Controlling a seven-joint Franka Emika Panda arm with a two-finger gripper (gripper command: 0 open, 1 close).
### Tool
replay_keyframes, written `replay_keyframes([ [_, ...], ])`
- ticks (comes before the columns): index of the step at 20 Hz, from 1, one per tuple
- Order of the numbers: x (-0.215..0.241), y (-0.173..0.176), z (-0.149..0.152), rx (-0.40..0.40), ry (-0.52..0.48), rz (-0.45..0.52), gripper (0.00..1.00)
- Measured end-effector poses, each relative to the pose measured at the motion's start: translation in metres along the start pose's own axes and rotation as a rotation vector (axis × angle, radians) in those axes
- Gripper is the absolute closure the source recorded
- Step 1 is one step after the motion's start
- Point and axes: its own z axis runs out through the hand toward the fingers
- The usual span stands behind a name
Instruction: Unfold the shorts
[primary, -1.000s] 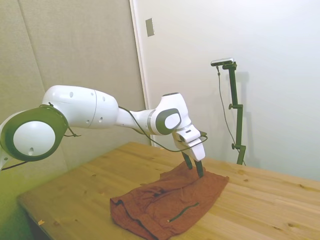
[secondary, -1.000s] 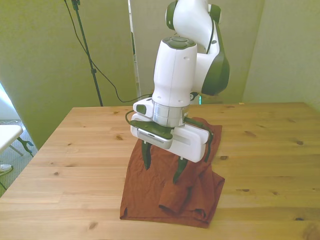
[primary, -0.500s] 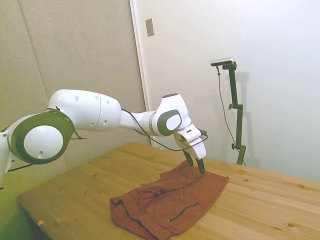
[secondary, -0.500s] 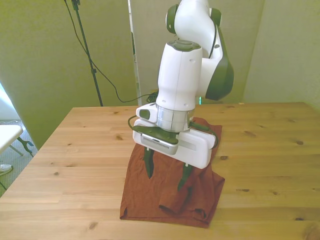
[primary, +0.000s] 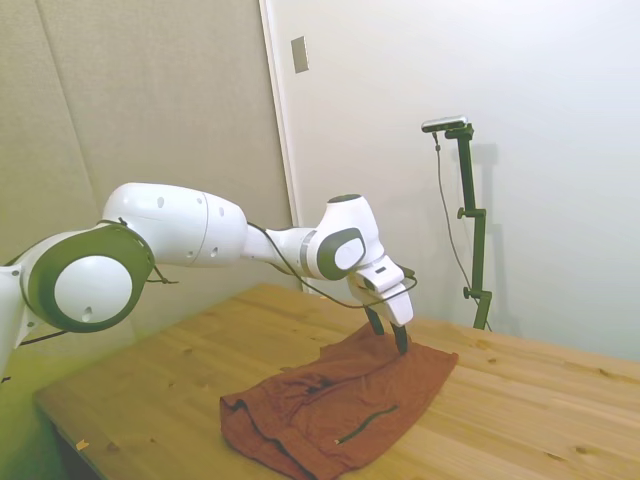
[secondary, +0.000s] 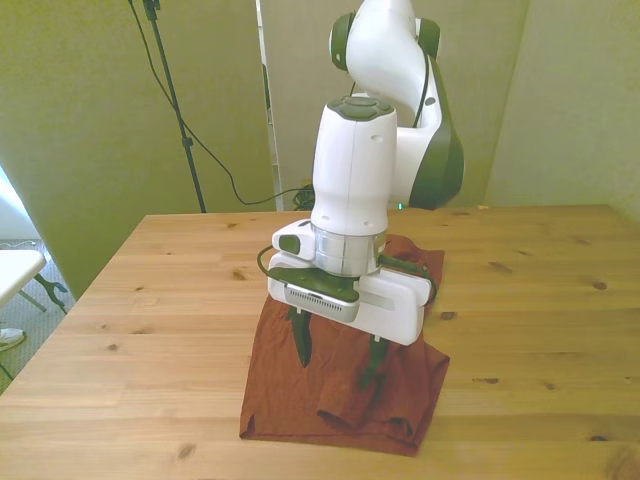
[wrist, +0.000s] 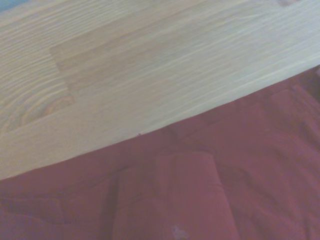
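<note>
Table (secondary: 540, 330): wooden, bearing everything listed here.

Shorts (secondary: 300, 400): rust-red, folded and rumpled, lying near the middle of the table, well away from the edge nearest the front camera; dark-edged waistband and a small dark pocket slit (primary: 366, 423) show in the side view.

My gripper (secondary: 336, 352): poised over the shorts, fingers spread wide, tips pointing down at the cloth, holding nothing. Contact with the fabric: cannot tell.

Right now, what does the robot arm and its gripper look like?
A glossy white rounded arm with dark grey-green joint rings and caps. A thin black cable loops along it toward the wrist. The gripper has a white boxy body with a grey vented strip and two slim dark fingers.
</note>
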Motion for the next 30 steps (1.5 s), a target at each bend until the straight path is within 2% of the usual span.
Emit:
replay_keyframes([
  [4, 0.000, 0.002, 0.014, -0.014, -0.007, -0.013, 1.00],
  [16, 0.001, -0.001, 0.009, 0.019, -0.011, -0.061, 1.00],
  [30, 0.003, 0.005, 0.016, 0.026, -0.031, -0.063, 1.00],
])
